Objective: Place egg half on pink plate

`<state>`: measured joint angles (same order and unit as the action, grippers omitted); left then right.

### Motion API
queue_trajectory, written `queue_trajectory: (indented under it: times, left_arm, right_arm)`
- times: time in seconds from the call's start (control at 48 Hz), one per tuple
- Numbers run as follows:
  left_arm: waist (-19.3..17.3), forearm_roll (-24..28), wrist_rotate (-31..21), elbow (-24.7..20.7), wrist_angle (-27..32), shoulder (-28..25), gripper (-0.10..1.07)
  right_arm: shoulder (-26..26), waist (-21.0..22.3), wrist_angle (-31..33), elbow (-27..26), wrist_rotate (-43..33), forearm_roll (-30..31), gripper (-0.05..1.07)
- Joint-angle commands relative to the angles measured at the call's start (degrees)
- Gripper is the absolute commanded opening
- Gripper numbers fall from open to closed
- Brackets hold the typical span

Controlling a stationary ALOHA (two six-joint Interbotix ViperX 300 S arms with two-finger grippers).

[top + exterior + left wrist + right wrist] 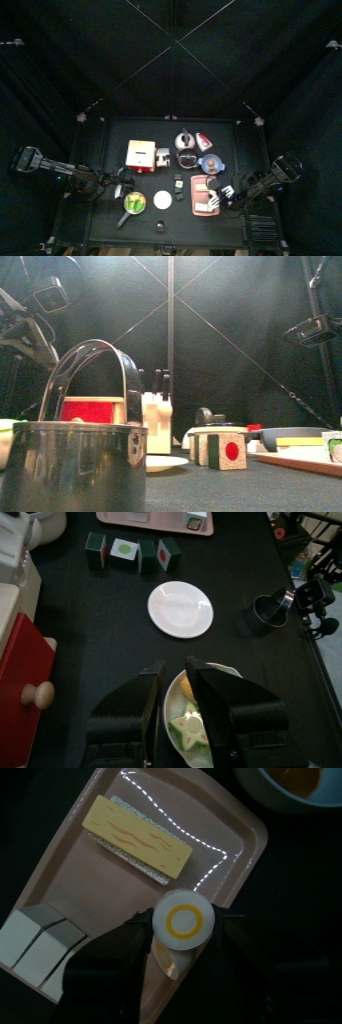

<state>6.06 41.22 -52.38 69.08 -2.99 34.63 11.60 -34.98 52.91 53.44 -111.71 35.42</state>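
The egg half, white with a yellow ring, sits between the tips of my right gripper, which is shut on it just above the near rim of the pink plate. The plate holds a yellow slab and white blocks. In the top view the right gripper is over the plate at the table's right front. My left gripper hangs with its jaws slightly apart over a bowl with a star-shaped yellow slice, at the left front.
A small white round disc lies mid-table, with a black cup beside it. Sushi pieces and a red box stand near. A metal pot fills the front view. A bowl sits beyond the plate.
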Motion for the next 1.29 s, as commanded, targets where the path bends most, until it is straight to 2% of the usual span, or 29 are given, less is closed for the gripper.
queue_trajectory:
  times: [0.0,0.188,1.271]
  left_arm:
    - [-0.2,-0.1,0.0,-0.6,-0.3,0.1,0.69]
    - [-0.2,-0.1,0.1,-0.6,-0.2,0.1,0.69]
    - [-0.5,-0.1,0.0,-0.5,-0.2,0.1,0.69]
  right_arm:
    - [0.5,0.2,0.1,-0.4,0.0,0.1,0.87]
    - [0.5,0.4,0.3,-0.4,0.1,0.1,0.92]
    - [0.4,1.4,-0.1,-0.8,0.3,2.3,0.92]
